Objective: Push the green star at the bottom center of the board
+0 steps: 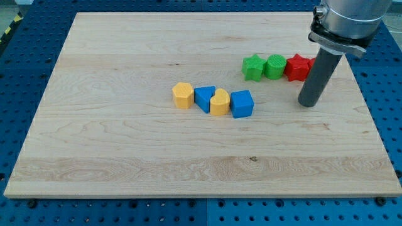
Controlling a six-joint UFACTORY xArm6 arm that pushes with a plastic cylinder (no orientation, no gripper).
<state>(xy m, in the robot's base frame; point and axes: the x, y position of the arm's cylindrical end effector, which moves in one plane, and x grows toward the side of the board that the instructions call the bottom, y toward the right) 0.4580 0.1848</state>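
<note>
A green star point(253, 67) lies on the wooden board point(125, 144) at the view's upper right. It touches a green round block point(274, 66) on its right. A red star point(297, 68) follows in the same row, and a sliver of another red block point(312, 64) shows behind the rod. My tip point(308, 104) rests on the board below and to the right of this row, about a block's width below the red star and well to the right of the green star.
A second row lies near the board's middle: a yellow hexagon point(183, 95), a blue triangle point(205, 98), a yellow heart point(220, 103) and a blue cube point(242, 104). A blue perforated table point(389, 75) surrounds the board.
</note>
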